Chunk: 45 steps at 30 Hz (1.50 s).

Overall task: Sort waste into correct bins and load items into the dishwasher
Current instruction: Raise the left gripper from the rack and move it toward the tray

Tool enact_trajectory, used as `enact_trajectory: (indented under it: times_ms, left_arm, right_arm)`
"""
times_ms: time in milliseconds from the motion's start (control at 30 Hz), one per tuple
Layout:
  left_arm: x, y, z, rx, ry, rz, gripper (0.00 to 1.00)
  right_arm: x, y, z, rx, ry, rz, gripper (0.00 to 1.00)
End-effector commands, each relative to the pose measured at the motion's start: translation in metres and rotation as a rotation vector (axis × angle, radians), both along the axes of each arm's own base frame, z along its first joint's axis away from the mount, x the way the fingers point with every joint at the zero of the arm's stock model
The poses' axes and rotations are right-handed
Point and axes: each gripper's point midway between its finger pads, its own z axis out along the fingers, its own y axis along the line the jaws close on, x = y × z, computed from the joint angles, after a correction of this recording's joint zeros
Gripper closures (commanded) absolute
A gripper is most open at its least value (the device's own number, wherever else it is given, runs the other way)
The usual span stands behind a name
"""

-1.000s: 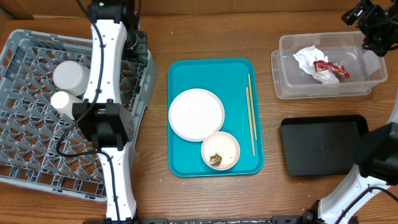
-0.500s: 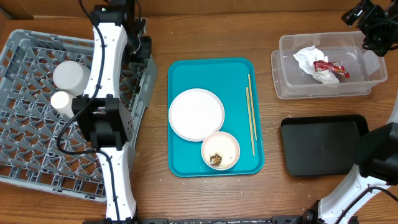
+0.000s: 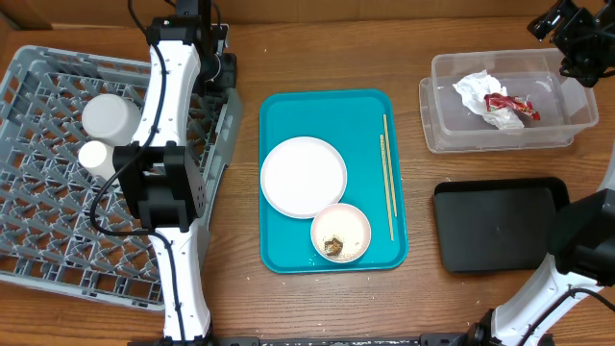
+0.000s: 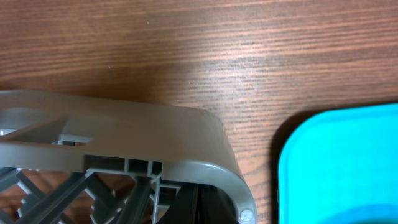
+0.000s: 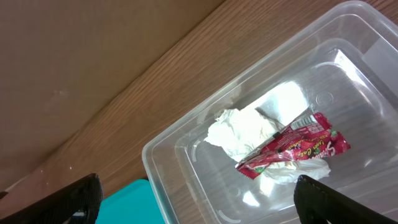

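From overhead, the grey dish rack (image 3: 58, 221) sits at the left of the tabletop (image 3: 240, 298). It holds a larger white round vessel (image 3: 108, 117) and, just beside it, a smaller white cup (image 3: 96, 156). The left arm reaches along the rack's right wall, and the left tool (image 3: 219, 69) is clenched near the rack's far right corner; what, if anything, it grips cannot be told. A teal tray (image 3: 288, 115) lies in the middle, carrying the white plate (image 3: 304, 176), a small white bowl (image 3: 340, 232) with brown scraps in it, and the chopsticks (image 3: 387, 178) laid lengthwise along the right side. At the right, the clear tub (image 3: 432, 96) contains the crumpled napkin (image 3: 473, 88) and the red wrapper (image 3: 507, 106). The black tray (image 3: 500, 223) lies nearer, apart from the tub. The right tool (image 3: 577, 43) hangs over the tub's far right corner.

The left wrist view shows the rack's rounded corner, bare wood, and a corner of the teal tray.

In the right wrist view, the fingertips (image 5: 78, 199) stand wide apart, released and empty, above the tub, where the wrapper lies on the napkin.
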Motion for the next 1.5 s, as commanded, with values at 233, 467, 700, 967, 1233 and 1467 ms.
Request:
enact_trajectory:
  times_ms: [233, 467, 700, 967, 1233, 1467]
  left_arm:
    - [0.023, -0.012, -0.015, -0.075, -0.060, 0.016, 0.96]
    - [0.036, -0.013, -0.011, -0.090, -0.109, 0.050, 0.96]
    - [0.047, -0.013, -0.005, -0.110, -0.154, 0.093, 0.96]
    - [0.052, -0.010, -0.001, -0.119, -0.175, 0.110, 0.96]
    - [0.054, -0.011, 0.043, -0.136, -0.222, 0.119, 0.96]
    - [0.054, -0.011, 0.118, -0.159, -0.337, 0.137, 0.82]
  right_arm:
    - [-0.005, 0.003, 0.027, -0.020, -0.055, -0.002, 0.00]
    - [-0.005, 0.003, 0.027, -0.020, -0.055, -0.001, 0.00]
    - [-0.005, 0.003, 0.027, -0.020, -0.055, -0.001, 0.00]
    - [-0.005, 0.003, 0.027, -0.020, -0.055, -0.001, 0.00]
    - [-0.005, 0.003, 0.027, -0.020, -0.055, -0.001, 0.00]
    - [-0.005, 0.003, 0.027, -0.020, -0.055, -0.001, 0.00]
